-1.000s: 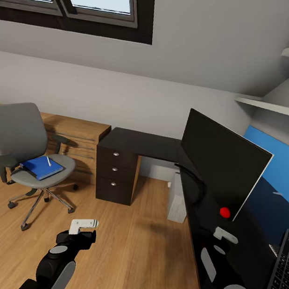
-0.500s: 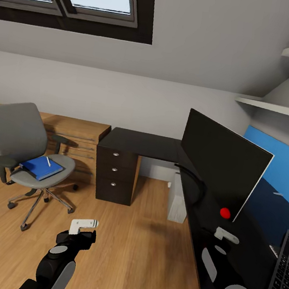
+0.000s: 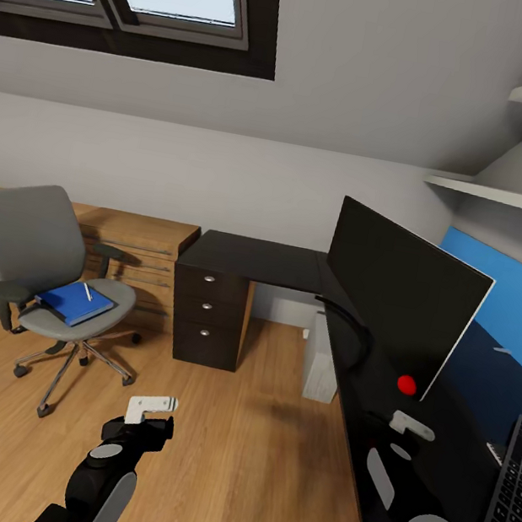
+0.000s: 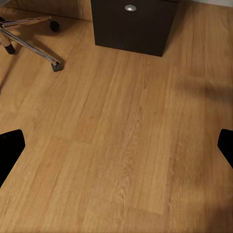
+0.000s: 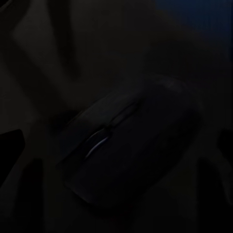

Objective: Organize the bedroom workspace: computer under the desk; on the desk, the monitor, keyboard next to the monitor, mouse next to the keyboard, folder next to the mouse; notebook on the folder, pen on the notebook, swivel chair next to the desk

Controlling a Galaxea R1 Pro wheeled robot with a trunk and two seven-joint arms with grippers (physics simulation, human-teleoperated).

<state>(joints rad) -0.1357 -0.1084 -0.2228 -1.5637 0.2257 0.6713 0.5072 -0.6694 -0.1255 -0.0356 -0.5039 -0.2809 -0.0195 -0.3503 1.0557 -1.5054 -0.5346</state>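
The grey swivel chair [image 3: 35, 255] stands on the floor at the left, apart from the black desk [image 3: 253, 260]. On its seat lies the blue folder [image 3: 74, 303] with the white pen [image 3: 88, 291] on top. I cannot make out the notebook. The monitor [image 3: 399, 302] stands on the desk, with the keyboard [image 3: 512, 485] at far right and the white computer [image 3: 321, 364] under the desk. My right gripper [image 3: 404, 430] [image 5: 119, 145] hangs open over the dark mouse [image 5: 131, 155], a finger on each side. My left gripper [image 3: 149, 417] [image 4: 117, 145] is open over bare floor.
The desk's black drawer unit [image 3: 208, 316] [image 4: 133, 24] stands ahead. Low wooden shelving [image 3: 138, 252] runs along the back wall behind the chair. The chair's chrome spokes and castors [image 4: 34, 43] lie near my left arm. A blue wall panel [image 3: 513, 314] backs the desk.
My right gripper has crept slightly to the right over the desk. The left arm, the chair and the things on it have not moved.
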